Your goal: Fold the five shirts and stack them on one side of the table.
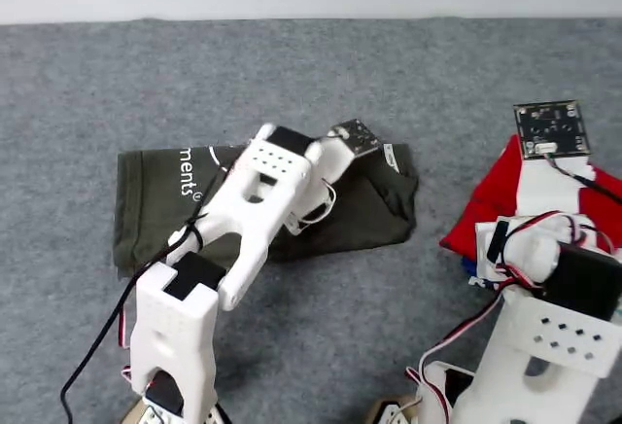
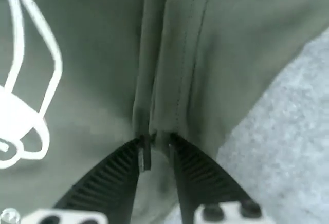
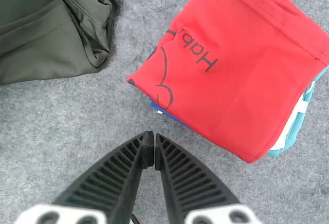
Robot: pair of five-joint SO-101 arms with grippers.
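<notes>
- Lying at the middle of the table, the dark olive-green cotton shirt [image 1: 165,210] with white print is a partly folded, flattish rectangle. Its right end is bunched into soft ridges.
- The left gripper [image 2: 156,146] is clamped on a raised, stitched fold of that shirt near its front edge.
- The knit looks thin and limp, so a pinch that catches only one layer could slip from the ribbed jaws.
- The grey felt-like table cover [image 1: 389,74] looks fuzzy enough to drag on the cloth, so a pull might slide or rumple the whole garment instead of turning the fold over.
- Pulling too far could open the layers underneath and leave a crooked edge.
- The red folded shirt [image 3: 241,80] tops a neat stack to the right, with blue and teal edges showing beneath.
- The right gripper [image 3: 154,149] is closed on nothing above bare cover, just beside the stack. As it stands, nothing pins the olive shirt down.
</notes>
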